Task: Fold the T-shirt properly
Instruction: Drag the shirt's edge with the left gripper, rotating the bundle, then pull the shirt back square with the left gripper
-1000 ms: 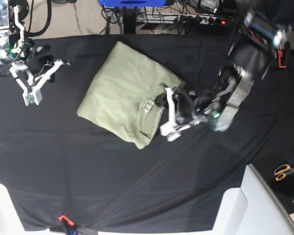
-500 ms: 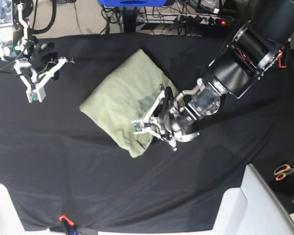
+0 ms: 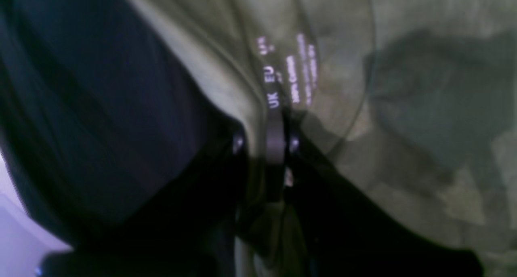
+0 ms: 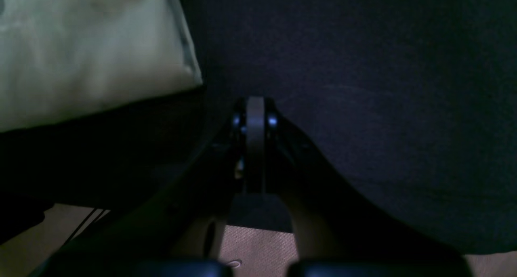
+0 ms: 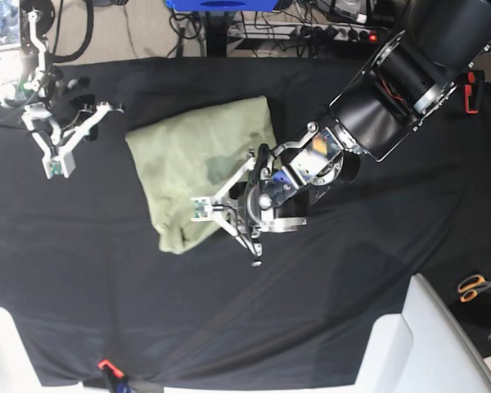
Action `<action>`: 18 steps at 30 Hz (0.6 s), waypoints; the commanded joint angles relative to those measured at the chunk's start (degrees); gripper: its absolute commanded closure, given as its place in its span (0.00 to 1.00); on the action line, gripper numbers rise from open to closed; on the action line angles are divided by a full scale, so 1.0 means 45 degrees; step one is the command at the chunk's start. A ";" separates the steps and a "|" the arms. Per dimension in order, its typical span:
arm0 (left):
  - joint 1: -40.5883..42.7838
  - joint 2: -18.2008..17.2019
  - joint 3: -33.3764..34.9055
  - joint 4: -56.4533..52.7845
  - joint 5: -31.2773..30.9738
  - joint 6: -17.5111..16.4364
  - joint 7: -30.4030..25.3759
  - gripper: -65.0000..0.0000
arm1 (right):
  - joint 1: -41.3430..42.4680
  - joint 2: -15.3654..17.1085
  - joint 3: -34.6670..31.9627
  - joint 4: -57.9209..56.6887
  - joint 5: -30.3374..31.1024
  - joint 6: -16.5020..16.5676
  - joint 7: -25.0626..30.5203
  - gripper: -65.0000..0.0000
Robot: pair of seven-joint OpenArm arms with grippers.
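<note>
The pale sage-green T-shirt (image 5: pixel 198 164) lies folded and rumpled on the black table cloth (image 5: pixel 376 246), left of centre. My left gripper (image 5: pixel 203 209) is at its lower right edge, shut on a pinch of the fabric. In the left wrist view the left gripper (image 3: pixel 277 141) holds the T-shirt (image 3: pixel 404 87) just below the white printed label (image 3: pixel 288 71). My right gripper (image 5: pixel 56 164) hangs at the far left, apart from the shirt. In the right wrist view the right gripper (image 4: pixel 254 117) is shut and empty above the black cloth, with the T-shirt (image 4: pixel 80 55) at the upper left.
Orange-handled scissors (image 5: pixel 475 286) lie at the right edge. A white panel (image 5: pixel 430 344) rises at the lower right. Cables and a power strip (image 5: pixel 335 33) run behind the table's far edge. A small red clip (image 5: pixel 106 365) sits at the front edge.
My left arm has swung leftward and dragged the T-shirt with it, turning it and shifting it toward the left. The right arm has hardly moved.
</note>
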 commanded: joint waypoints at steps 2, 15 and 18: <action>-0.0385 0.0055 0.0666 0.0492 0.0003 0.0072 -0.0192 1.00 | 0.0137 0.0120 0.0074 0.0193 0.0048 -0.0053 0.0179 1.00; -0.0405 0.0367 0.1350 0.0570 -0.0016 0.0072 -0.0387 1.00 | 0.0587 0.0120 0.0074 -0.1213 0.0048 -0.0073 0.0238 1.00; -0.0307 0.0465 0.1369 0.0473 -0.0016 0.0072 -0.1051 1.00 | 0.0606 0.0120 0.0094 -0.1213 0.0048 -0.0073 0.0238 1.00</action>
